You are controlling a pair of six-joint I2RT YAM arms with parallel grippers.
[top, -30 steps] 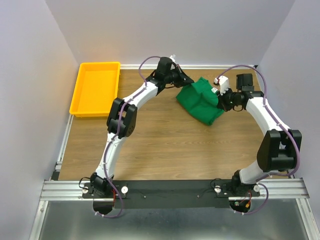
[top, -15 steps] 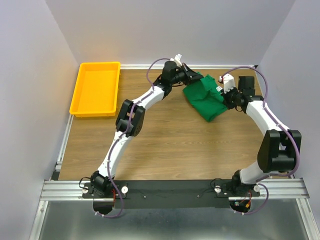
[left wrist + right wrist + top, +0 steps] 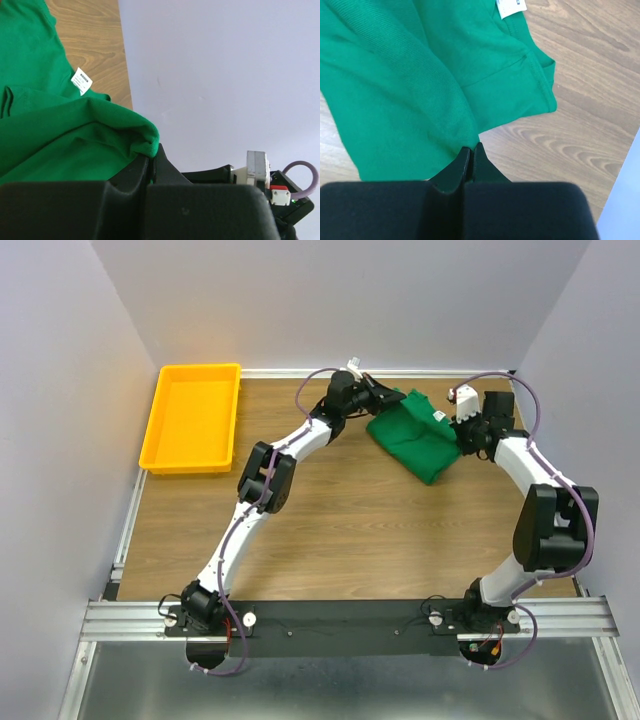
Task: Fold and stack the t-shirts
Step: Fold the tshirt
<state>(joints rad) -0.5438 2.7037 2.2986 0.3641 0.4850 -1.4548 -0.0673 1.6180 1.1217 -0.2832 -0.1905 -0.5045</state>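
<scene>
The dark-green t-shirt [image 3: 415, 432] lies bunched at the far right of the wooden table, its white neck label [image 3: 437, 417] showing. My left gripper [image 3: 388, 398] is shut on the shirt's far left edge; in the left wrist view the fabric [image 3: 75, 135] is pinched between the closed jaws [image 3: 151, 156], with the label [image 3: 81, 80] above. My right gripper [image 3: 462, 436] is shut on the shirt's right edge; in the right wrist view the cloth [image 3: 405, 90] runs into the closed jaws [image 3: 471, 148].
A yellow plastic tray [image 3: 165, 440] stands at the far left of the table. The back wall runs close behind the left gripper. Bare wood [image 3: 340, 520] lies between the shirt and the arm bases.
Both grippers have moved the shirt farther back and to the right. The left arm has stretched out toward the back wall, and the right gripper has drawn right.
</scene>
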